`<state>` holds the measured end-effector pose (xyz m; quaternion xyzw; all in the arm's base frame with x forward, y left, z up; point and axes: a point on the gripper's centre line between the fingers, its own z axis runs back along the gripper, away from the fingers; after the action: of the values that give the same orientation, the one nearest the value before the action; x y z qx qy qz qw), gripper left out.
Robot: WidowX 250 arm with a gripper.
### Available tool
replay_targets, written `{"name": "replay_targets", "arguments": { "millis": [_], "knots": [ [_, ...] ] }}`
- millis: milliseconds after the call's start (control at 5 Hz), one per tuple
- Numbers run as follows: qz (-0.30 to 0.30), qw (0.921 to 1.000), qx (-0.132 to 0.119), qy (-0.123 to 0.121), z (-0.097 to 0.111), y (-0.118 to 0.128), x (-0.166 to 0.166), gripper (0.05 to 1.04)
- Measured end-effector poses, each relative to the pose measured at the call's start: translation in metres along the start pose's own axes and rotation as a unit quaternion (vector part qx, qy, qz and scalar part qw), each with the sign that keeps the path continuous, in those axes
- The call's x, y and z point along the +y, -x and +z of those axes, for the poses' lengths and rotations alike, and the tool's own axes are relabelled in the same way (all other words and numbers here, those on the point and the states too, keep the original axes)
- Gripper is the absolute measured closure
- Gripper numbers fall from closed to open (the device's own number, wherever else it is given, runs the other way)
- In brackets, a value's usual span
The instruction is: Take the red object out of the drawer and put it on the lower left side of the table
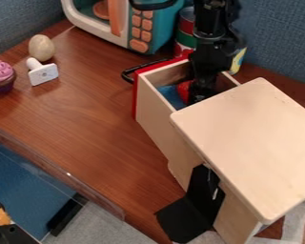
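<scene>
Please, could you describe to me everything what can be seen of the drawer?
The drawer has pale, smooth walls that look like wood, a red front board and a black looped handle on that front. Inside, part of a blue bottom shows. It is pulled open, its rear end under the top of the pale cabinet. The black gripper reaches down into it, beside a red object; whether the gripper touches the drawer is unclear.

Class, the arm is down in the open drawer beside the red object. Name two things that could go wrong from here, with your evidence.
The hand sits close to the wooden top and inside the drawer's walls, so lifting the red object might knock either one. Set too near the table's lower left edge, the object might fall off.
</scene>
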<state>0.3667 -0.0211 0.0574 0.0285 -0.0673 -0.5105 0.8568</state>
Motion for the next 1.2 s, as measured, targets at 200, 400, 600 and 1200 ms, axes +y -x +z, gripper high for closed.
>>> {"name": "replay_targets", "arguments": {
  "millis": [200, 400, 600, 1200],
  "knots": [
    [-0.001, 0.9999, -0.004, 0.015, 0.001, 0.002, -0.002, 0.308],
    [0.012, 0.9989, -0.025, 0.037, 0.015, 0.007, -0.005, 0.308],
    [0.036, 0.9953, -0.079, 0.042, 0.057, 0.009, 0.006, 0.308],
    [0.181, 0.9796, -0.067, 0.055, 0.086, 0.087, 0.038, 0.308]
  ]
}}
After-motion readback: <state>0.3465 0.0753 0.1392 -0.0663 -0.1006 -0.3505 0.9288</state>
